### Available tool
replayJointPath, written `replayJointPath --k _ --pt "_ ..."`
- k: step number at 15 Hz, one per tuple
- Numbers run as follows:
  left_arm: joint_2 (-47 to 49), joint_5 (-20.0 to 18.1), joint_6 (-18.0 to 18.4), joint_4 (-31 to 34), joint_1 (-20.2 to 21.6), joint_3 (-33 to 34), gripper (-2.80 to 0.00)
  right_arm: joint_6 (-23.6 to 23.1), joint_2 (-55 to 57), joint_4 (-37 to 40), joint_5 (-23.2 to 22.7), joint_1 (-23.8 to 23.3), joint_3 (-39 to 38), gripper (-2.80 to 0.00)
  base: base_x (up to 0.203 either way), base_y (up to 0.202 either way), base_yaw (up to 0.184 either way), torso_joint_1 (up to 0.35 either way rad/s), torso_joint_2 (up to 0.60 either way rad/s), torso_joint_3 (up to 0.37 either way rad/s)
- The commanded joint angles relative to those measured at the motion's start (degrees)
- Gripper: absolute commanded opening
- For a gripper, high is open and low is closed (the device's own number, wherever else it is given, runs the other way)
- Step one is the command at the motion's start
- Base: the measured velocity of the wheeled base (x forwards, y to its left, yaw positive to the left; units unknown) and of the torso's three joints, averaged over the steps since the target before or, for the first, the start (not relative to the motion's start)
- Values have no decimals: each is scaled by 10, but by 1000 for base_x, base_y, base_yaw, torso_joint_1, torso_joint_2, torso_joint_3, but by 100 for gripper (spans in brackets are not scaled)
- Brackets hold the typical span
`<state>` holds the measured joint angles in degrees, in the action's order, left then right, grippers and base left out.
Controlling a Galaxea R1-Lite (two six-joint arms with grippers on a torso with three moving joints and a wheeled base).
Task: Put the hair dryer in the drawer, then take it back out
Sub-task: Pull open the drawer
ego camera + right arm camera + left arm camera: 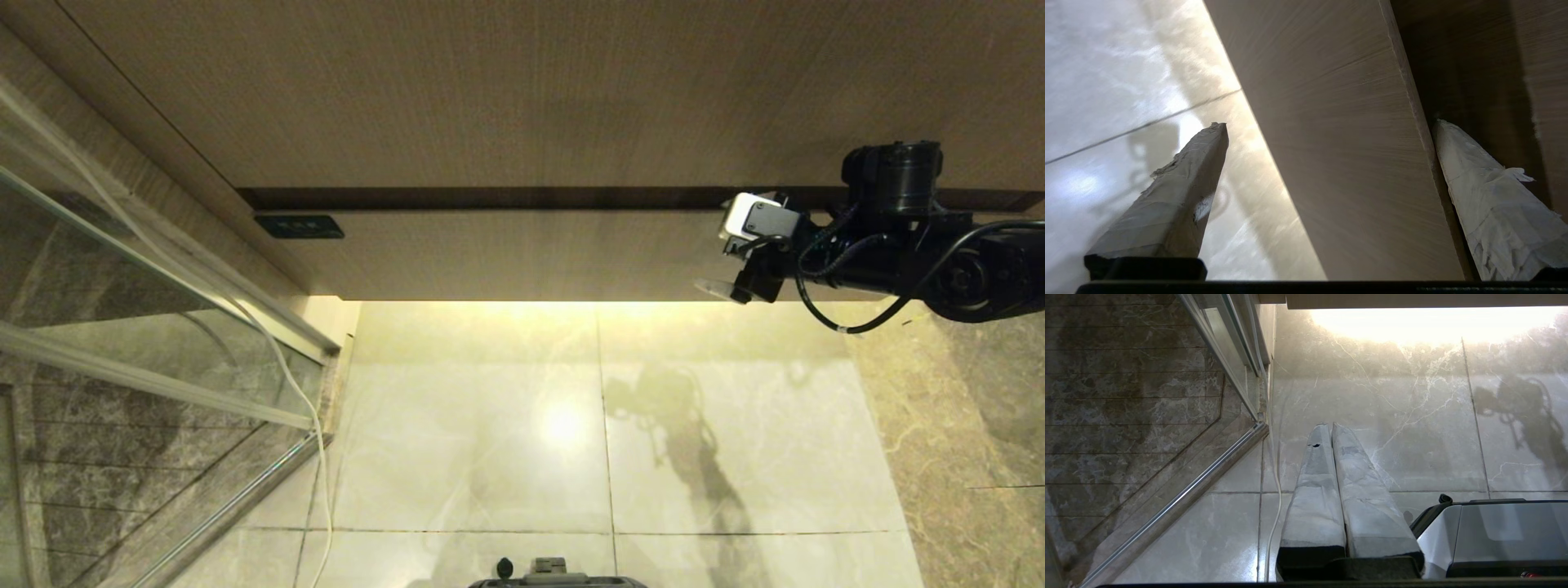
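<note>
Left gripper (1331, 428) parked low above the floor (1412, 437), fingers pressed together. Right gripper (1327, 126) fingers spread wide, straddling the closed drawer (522, 253) front. Opening step, apparently; pulling outward needed next. Hair dryer nowhere visible.

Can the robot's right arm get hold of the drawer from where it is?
Probably yes. The right gripper is open, with one finger in the dark gap above the drawer front and the other below it. Nothing blocks it.
</note>
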<state>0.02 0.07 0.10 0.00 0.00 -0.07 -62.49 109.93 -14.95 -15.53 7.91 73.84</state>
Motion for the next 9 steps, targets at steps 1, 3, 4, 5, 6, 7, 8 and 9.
replayJointPath --k 1,3,4,5,6,7,8,9 --pt "0 0 0 0 -1 0 -280 0 -12 42 19 -2 -6 0 0 0 0 0 0 0" --pt "0 0 0 0 0 0 -280 1 -23 43 32 -2 -20 0 0 0 0 0 0 0" --pt "0 0 0 0 -1 0 -280 1 -31 43 34 -2 -32 0 0 0 0 0 0 0" --pt "0 0 0 0 -1 0 -280 1 -38 43 36 -2 -41 0 0 0 0 0 0 0" --pt "0 0 0 0 0 0 -280 1 -46 45 43 -3 -55 0 0 0 0 0 0 0" --pt "0 0 0 0 -1 0 -280 1 -56 48 53 -2 -66 0 0 0 0 0 0 0" --pt "0 0 0 0 0 0 -280 1 -66 51 66 -2 -76 0 0 0 0 0 0 0" --pt "0 0 0 0 0 0 -280 1 -72 55 75 -2 -83 0 0 0 0 0 0 0"
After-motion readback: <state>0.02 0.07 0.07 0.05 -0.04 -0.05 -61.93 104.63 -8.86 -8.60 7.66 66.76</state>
